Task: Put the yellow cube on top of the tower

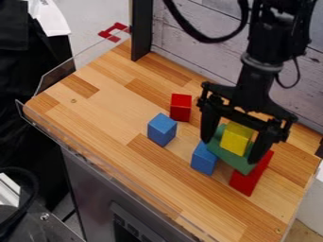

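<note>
1. Gripper (231,145) is hanging at the tower; its fingers are standing spread astride the yellow cube (236,138).
2. Yellow cube is resting on the green block (232,159).
3. Taking yellow cube as clock centre, blue block (203,159) is supporting green at 8 o'clock, long red block (251,177) at 5.
4. Blue cube (162,129) is sitting at 9, small red block (180,108) at 10.

Two blue blocks (162,129), two red blocks (180,108), one green block (234,159) and one yellow cube (236,138), making six wooden or toy pieces counted altogether.
</note>
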Action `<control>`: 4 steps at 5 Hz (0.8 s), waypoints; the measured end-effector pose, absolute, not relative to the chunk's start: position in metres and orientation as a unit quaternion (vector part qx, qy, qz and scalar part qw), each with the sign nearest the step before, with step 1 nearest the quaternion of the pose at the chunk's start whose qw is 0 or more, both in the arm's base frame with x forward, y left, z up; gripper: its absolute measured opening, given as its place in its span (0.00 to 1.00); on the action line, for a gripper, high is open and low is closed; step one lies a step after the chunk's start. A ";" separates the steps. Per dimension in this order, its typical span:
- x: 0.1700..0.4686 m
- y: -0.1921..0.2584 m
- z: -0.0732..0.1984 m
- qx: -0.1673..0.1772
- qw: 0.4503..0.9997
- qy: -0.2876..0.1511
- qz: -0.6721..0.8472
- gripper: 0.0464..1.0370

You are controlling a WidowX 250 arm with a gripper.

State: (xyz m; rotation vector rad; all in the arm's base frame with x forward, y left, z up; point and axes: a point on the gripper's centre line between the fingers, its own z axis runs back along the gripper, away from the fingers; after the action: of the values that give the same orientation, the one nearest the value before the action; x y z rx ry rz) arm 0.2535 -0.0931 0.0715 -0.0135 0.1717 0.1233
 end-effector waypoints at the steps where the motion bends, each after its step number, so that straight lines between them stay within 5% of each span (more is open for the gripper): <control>1: 0.253 -0.088 0.101 0.006 0.996 0.055 0.069 0.96; 3: 0.257 -0.061 0.131 0.001 0.995 0.016 0.094 0.96; 4: 0.253 -0.037 0.124 0.011 0.994 0.027 0.108 0.96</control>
State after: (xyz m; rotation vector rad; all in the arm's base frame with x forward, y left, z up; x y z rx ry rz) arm 0.2528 -0.0367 0.1236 0.0220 0.0546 0.2170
